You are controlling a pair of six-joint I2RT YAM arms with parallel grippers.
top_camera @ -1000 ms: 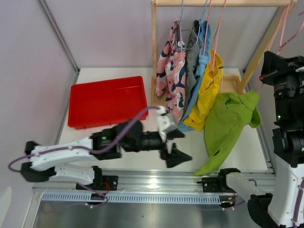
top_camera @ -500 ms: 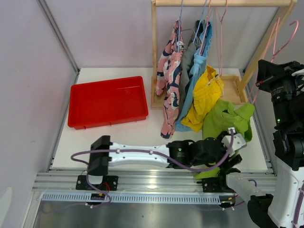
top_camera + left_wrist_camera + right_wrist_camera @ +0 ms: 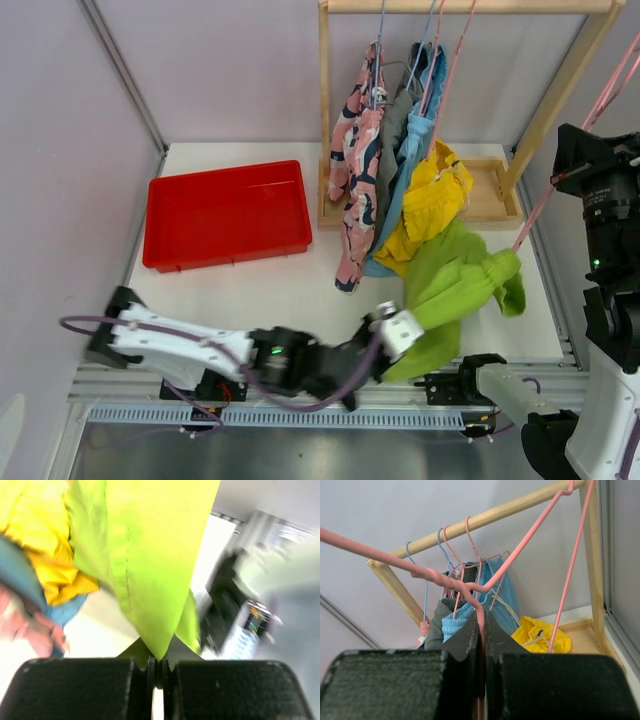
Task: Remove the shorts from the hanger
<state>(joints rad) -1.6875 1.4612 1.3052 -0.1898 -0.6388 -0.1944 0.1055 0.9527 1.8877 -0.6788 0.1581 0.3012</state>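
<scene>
Left gripper (image 3: 157, 666): jaws pressed together, pinching the lower edge of the lime green shorts (image 3: 452, 285) low over the near table edge. The cloth runs taut from this grip up and to the right, smooth near the fingers, bunched and creased higher up, where one corner meets the lower end of a pink wire hanger (image 3: 420, 571). Right gripper (image 3: 481, 625): jaws clamped on that hanger, held up at the right side, clear of the wooden rack (image 3: 325, 100). The green garment is therefore stretched between the two arms above the white table (image 3: 280, 285). Just behind it, touching, the yellow shorts (image 3: 432, 198) hang crumpled from the rack. Beside those hang the light blue shorts (image 3: 412, 150), the dark grey shorts (image 3: 396, 122) and the pink printed shorts (image 3: 358, 170), close together on their hangers. A red tray (image 3: 228, 212) lies left of the rack.
</scene>
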